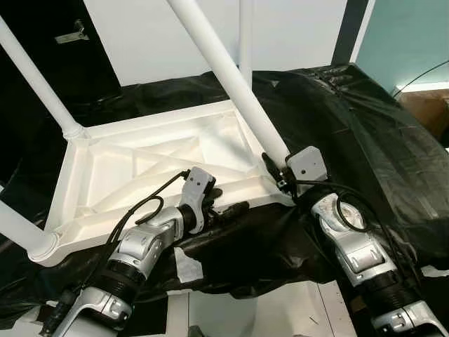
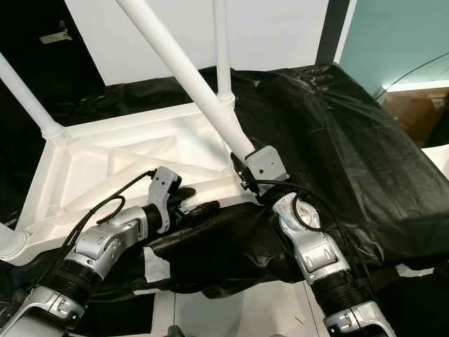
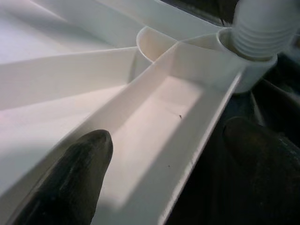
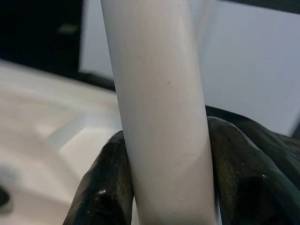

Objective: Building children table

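Observation:
A white plastic children's table (image 1: 105, 235) lies upside down on a black cloth, legs pointing up. My right gripper (image 1: 276, 168) is shut on the near-right leg (image 1: 231, 77) just above its socket; in the right wrist view both black fingers (image 4: 103, 187) press the leg (image 4: 159, 108). My left gripper (image 1: 228, 209) is at the table's front rim, open. In the left wrist view one finger (image 3: 70, 183) sits inside the rim channel and the other lies outside over the cloth, with the rim wall (image 3: 201, 145) between them. The leg's ribbed end (image 3: 262, 28) sits in the corner socket.
Other white legs stand at the far-left corner (image 1: 35, 77), near-left corner (image 1: 17, 228) and far-right corner (image 1: 245, 35). The black cloth (image 1: 351, 119) covers the work surface and drapes over its front edge. A cardboard box (image 1: 428, 112) sits at the far right.

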Available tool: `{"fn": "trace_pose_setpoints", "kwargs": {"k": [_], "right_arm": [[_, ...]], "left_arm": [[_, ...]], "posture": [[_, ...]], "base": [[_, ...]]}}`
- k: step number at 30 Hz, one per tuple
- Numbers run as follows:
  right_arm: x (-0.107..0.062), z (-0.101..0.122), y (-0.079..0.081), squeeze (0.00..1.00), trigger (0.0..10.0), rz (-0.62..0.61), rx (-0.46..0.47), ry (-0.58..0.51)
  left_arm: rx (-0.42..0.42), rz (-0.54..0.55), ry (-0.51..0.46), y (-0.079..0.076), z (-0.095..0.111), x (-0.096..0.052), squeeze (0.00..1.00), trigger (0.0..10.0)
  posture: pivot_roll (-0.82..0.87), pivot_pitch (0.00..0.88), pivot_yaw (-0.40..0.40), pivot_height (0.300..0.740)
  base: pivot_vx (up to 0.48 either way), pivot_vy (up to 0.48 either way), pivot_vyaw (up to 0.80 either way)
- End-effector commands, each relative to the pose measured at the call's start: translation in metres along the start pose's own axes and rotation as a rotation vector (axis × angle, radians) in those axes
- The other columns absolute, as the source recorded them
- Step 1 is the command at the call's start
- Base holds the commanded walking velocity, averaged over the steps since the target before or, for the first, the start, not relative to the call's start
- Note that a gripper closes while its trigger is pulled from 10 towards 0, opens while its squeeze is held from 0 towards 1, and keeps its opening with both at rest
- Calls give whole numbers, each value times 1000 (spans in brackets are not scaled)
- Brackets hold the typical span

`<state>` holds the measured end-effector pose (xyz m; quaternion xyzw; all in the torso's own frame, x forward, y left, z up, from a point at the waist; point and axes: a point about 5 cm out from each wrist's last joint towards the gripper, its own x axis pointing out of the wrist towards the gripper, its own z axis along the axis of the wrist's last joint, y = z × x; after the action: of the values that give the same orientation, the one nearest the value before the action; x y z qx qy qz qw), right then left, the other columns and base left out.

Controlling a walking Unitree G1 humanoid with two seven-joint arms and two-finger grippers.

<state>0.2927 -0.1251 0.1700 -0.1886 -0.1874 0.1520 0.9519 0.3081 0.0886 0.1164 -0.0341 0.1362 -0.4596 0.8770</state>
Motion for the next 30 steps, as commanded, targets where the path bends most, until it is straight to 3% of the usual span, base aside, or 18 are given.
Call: {"fn": "trace_pose_setpoints", "kwargs": {"k": [1,3,4,6,7,8,9,14,15,16,19,30], "right_arm": [[-5,-9,0,0,10000,-12,21,49],[-8,-9,-1,0,10000,-28,32,48],[-9,-7,-1,0,10000,-37,34,39],[-9,-7,-1,0,10000,-37,34,39],[-10,-5,-1,0,10000,-41,33,31],[-10,-5,-1,0,10000,-41,33,31],[-8,-2,-3,0,10000,-47,22,14],[-8,-2,-5,0,10000,-51,17,5],[-8,-2,-5,0,10000,-51,15,5],[-8,-2,-5,0,10000,-53,14,6],[-8,-2,-6,0,10000,-56,13,8],[-3,-4,-5,0,10000,-49,41,52]], "left_arm": [[9,-436,-17,-19,4,-5,0,10000],[-4,-433,-46,-18,9,-5,0,10000],[-64,-446,-158,-14,29,-6,133,10000],[-64,-446,-158,-14,29,-6,133,10000],[-116,-476,-265,-12,48,-9,1000,10000],[-116,-476,-265,-12,48,-9,1000,10000],[-174,-554,-494,-7,87,-24,1000,10000],[-177,-592,-596,-4,104,-34,1000,10000],[-191,-615,-650,-4,113,-40,314,10000],[-205,-651,-711,-4,123,-46,0,10000],[-200,-707,-771,-7,132,-55,0,10000],[-149,-746,-776,-25,125,-50,0,10000]], "posture": [[-160,34,86,740],[-160,34,86,740],[-172,31,91,740],[-172,31,91,740],[-174,31,91,740],[-174,31,91,740],[-184,23,94,740],[-183,20,93,740],[-181,19,90,740],[-180,18,89,740],[-179,18,88,740],[-175,18,84,740]], "base": [[0,0,0],[0,0,0],[0,0,0],[0,0,0],[0,0,0],[0,0,0],[0,0,0],[0,0,0],[0,0,0],[0,0,0],[0,0,0],[0,0,0]]}}
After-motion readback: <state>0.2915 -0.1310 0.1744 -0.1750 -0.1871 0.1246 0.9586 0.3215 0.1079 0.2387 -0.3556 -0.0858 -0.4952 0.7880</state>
